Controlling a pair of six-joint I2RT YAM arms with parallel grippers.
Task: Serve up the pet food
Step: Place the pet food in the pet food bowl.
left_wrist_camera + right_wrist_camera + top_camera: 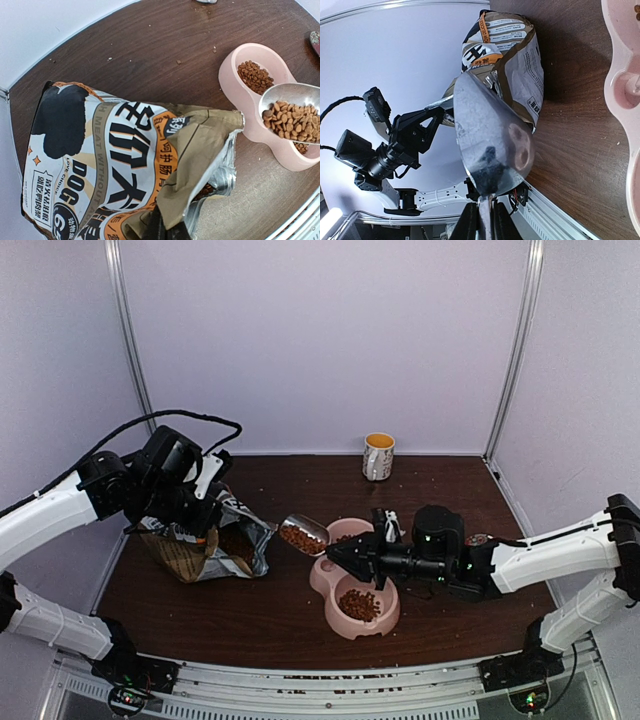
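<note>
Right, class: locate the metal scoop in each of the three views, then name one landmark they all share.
Top external: scoop at centre, between food bag and pink bowl, loaded with kibble.
Left wrist: right edge, overlapping the pink bowl.
Right wrist: centre, its shiny underside facing the camera.
Shared landmark: the food bag, in all three.

This is looking like a robot test booth, probably in a lab: plain pale walls [320,340] and metal posts [130,340] are enclosing a wooden table [250,600], while the left arm [45,515] and right arm [560,550] are sitting bolted to a metal rail [330,685].
</note>
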